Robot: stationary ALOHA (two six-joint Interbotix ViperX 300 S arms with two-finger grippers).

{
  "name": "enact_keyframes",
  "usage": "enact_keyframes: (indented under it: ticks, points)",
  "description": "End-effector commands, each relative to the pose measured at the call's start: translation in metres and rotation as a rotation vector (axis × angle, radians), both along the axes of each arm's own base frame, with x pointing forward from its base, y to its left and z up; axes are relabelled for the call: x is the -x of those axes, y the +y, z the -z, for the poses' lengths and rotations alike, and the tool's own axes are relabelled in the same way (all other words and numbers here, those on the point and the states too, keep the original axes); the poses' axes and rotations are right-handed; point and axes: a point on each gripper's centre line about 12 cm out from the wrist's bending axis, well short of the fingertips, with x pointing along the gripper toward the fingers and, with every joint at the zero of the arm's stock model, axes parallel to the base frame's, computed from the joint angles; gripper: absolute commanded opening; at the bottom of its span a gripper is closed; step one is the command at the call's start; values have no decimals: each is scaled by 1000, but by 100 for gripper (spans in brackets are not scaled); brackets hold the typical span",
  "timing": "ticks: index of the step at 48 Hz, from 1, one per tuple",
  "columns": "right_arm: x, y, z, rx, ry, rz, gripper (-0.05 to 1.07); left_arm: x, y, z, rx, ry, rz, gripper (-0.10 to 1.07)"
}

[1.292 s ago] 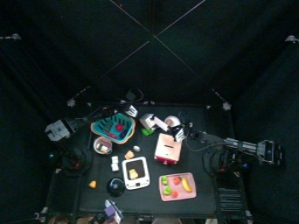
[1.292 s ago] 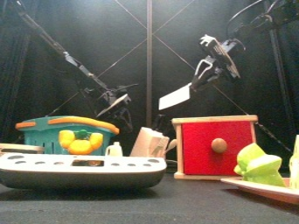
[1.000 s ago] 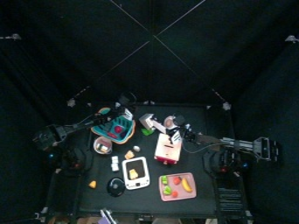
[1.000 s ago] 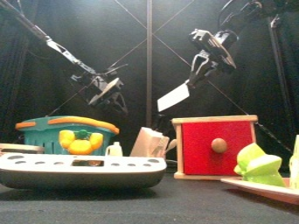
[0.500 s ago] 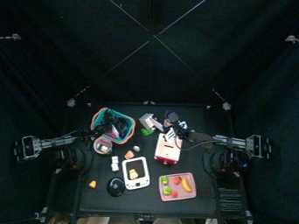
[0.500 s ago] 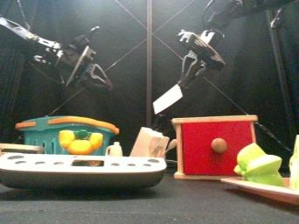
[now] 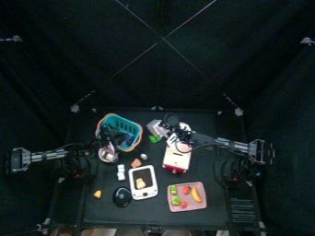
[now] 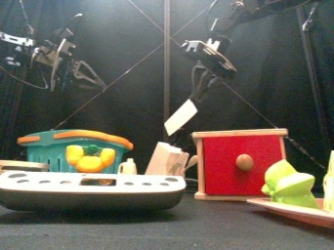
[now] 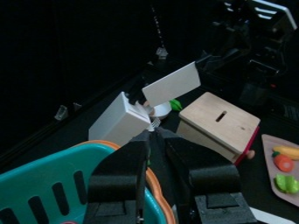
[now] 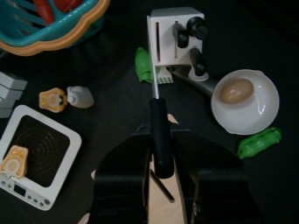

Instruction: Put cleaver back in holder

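The cleaver (image 8: 182,117), with a white blade and black handle, hangs blade-down from my right gripper (image 8: 209,57), which is shut on the handle (image 10: 156,144). Its blade hovers just above the white slotted holder (image 8: 166,157), up and to the right of its top. The right wrist view shows the blade (image 10: 153,61) edge-on, lined up beside the holder (image 10: 176,39). From the left wrist I see the blade (image 9: 173,83) over the holder (image 9: 125,118). My left gripper (image 8: 59,66) hangs high at the left, jaws close together and holding nothing.
A teal basket with an orange rim (image 8: 74,146) stands left of the holder, and a red wooden box (image 8: 241,164) stands to its right. A white bowl (image 10: 239,94) and a green pod (image 10: 260,143) lie beside the holder. A white toy hob stands at the front left.
My left arm has pulled back from the holder to the far left and risen. My right gripper has carried the cleaver leftward, toward the holder.
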Motion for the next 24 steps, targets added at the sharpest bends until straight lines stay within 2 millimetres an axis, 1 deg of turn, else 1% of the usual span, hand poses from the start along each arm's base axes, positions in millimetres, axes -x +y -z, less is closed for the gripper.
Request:
enact_keyframes:
  ticks: [1,17,24]
  points:
    - [1,-6,-15,12,-36,15,54,0,1,-5,7,-23,-11,60]
    - [-6,-11,6,-7,19,23,54,0,1,-1,20,-16,-14,60]
    - [-9,-12,6,-7,19,23,54,2,1,2,27,-9,-18,61]
